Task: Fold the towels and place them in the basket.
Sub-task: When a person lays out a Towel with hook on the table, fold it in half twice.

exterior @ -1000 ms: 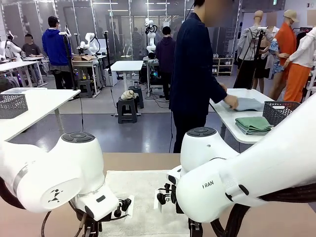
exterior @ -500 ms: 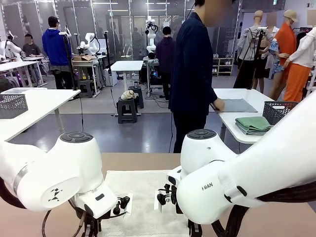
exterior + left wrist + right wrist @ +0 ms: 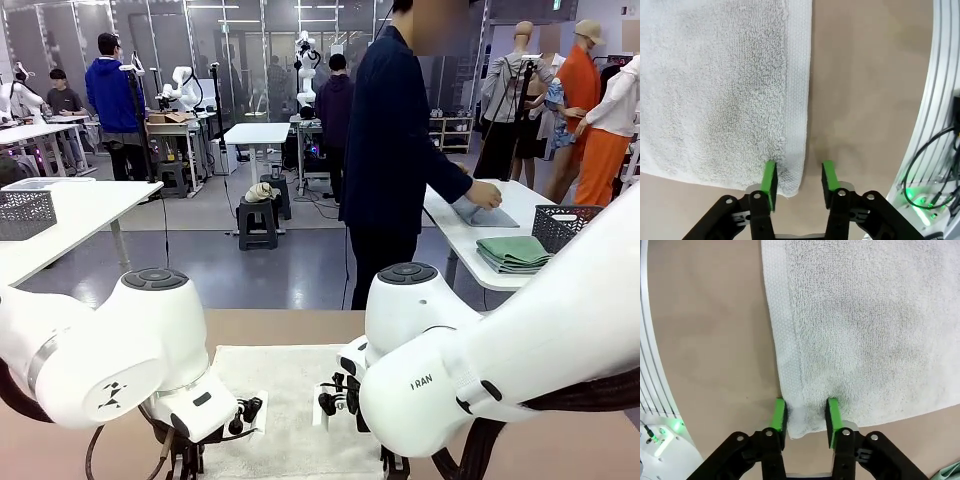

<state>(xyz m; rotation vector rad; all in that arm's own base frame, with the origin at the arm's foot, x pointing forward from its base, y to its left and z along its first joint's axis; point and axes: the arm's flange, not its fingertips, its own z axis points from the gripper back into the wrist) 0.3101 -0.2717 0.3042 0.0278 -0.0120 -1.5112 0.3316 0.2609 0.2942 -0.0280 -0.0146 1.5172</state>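
Cream-white terry towel [image 3: 715, 85] lies flat on the tan table [image 3: 865, 75]; we see the left gripper [image 3: 799, 175] half open astride its corner hem, one pad on cloth, one on bare table; the right gripper [image 3: 806, 415] stands half open around another corner, nothing pinched

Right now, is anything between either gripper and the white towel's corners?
Nothing visible. The left gripper and the right gripper each straddle the edge of the white towel at a near corner, jaws open, over the bare table.
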